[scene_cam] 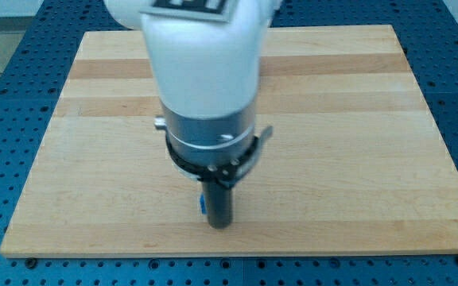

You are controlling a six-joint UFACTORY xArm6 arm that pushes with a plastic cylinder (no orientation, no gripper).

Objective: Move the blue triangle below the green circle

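No fingers here, so nothing's gripped. My tip (219, 225) is touching a blue sliver (201, 204), probably the triangle. No green circle visible, so nudge slowly.

no readable text, arm's top marking illegible

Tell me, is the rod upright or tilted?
Upright: the rod hangs straight down to my tip, a blue sliver at its left.
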